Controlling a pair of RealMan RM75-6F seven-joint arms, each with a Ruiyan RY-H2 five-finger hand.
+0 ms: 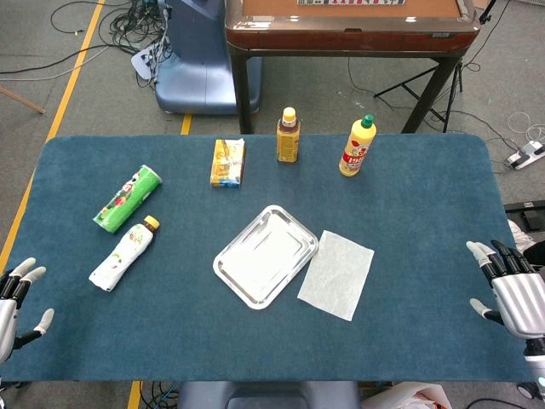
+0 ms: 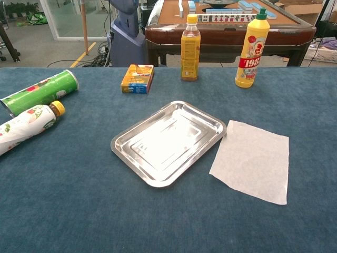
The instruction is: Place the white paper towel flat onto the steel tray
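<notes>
The steel tray (image 1: 234, 268) lies empty near the middle of the blue table, turned at an angle, and shows again in the chest view (image 2: 129, 150). The white paper towel (image 1: 337, 273) lies flat on the cloth just right of the tray, its far left corner touching the tray's rim (image 2: 254, 159). My left hand (image 1: 14, 302) hovers at the table's left front edge, fingers apart and empty. My right hand (image 1: 512, 291) is at the right front edge, fingers spread, holding nothing. Neither hand appears in the chest view.
A green can (image 1: 127, 198) and a white bottle (image 1: 124, 253) lie on their sides at the left. A yellow box (image 1: 227, 162), an amber bottle (image 1: 289, 135) and a yellow squeeze bottle (image 1: 358, 146) stand along the back. A wooden table (image 1: 349, 25) sits beyond.
</notes>
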